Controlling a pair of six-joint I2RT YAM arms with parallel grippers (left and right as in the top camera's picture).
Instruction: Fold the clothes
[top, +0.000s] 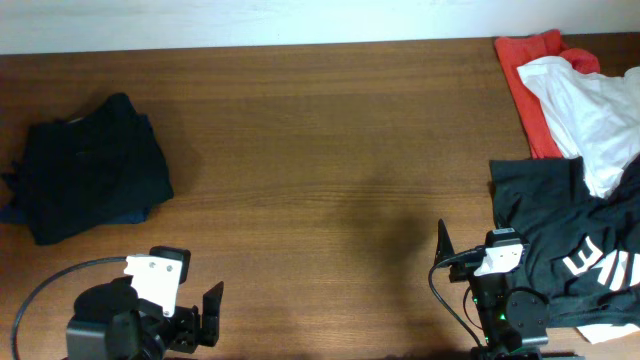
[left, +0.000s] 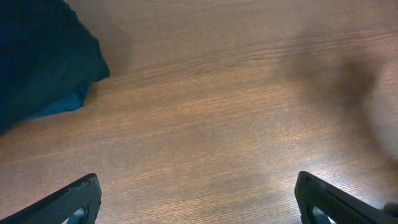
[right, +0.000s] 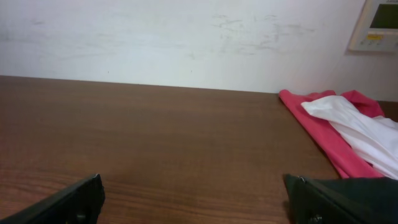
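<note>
Brown wooden table (right: 155, 143) under and ahead of the right claw (right: 193, 190). White scuffed wall (right: 155, 43) beyond it, small pale box (right: 376, 25) up right.

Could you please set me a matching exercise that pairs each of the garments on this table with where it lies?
Column one:
1. red garment
2. white garment
3. black printed garment
4. dark pile

Column two:
A. lying over the red garment
B. near right side, with white lettering on it
C. alone on the left side
D. far right corner, partly under another piece

Pairs: 1-D, 2-A, 3-B, 4-C.
</note>
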